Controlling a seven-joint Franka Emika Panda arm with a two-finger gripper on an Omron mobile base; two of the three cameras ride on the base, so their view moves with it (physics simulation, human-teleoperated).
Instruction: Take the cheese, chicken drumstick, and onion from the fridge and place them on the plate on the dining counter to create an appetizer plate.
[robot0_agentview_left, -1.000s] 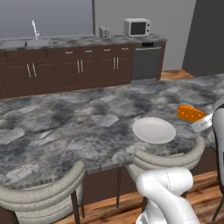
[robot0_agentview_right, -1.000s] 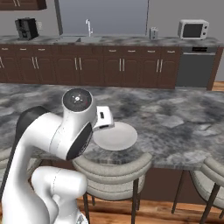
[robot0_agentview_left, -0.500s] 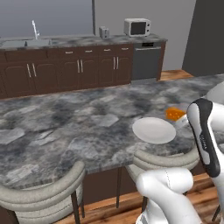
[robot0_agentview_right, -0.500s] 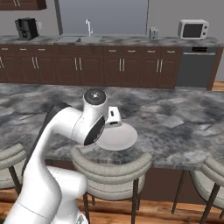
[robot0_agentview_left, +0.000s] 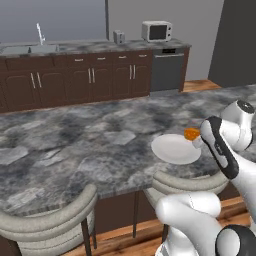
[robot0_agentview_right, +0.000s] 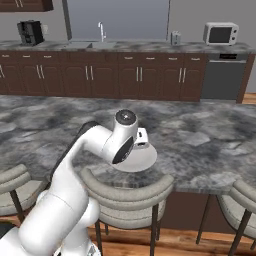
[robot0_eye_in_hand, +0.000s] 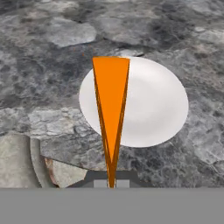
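My gripper (robot0_eye_in_hand: 112, 183) is shut on the cheese (robot0_eye_in_hand: 110, 105), an orange wedge that points up the hand view from between the fingertips. The white plate (robot0_eye_in_hand: 153, 105) lies below it on the grey marbled dining counter (robot0_eye_in_hand: 43, 65), with nothing on it. From the left base view the cheese (robot0_agentview_left: 191, 133) hangs just above the right rim of the plate (robot0_agentview_left: 172, 150). In the right base view the hand (robot0_agentview_right: 141, 140) hovers over the plate (robot0_agentview_right: 140, 161), and the arm hides the wedge. The fridge, chicken drumstick and onion are out of view.
Padded stools (robot0_agentview_left: 50, 225) (robot0_agentview_left: 185, 182) (robot0_agentview_right: 127, 187) stand along the counter's near straight edge. Beyond the dining counter (robot0_agentview_left: 75, 145) runs a dark brown cabinet row with a sink, a microwave (robot0_agentview_left: 156, 31) and a dishwasher (robot0_agentview_left: 166, 70).
The arm has reached forward with the cheese, to above the plate's rim. The grip stayed shut.
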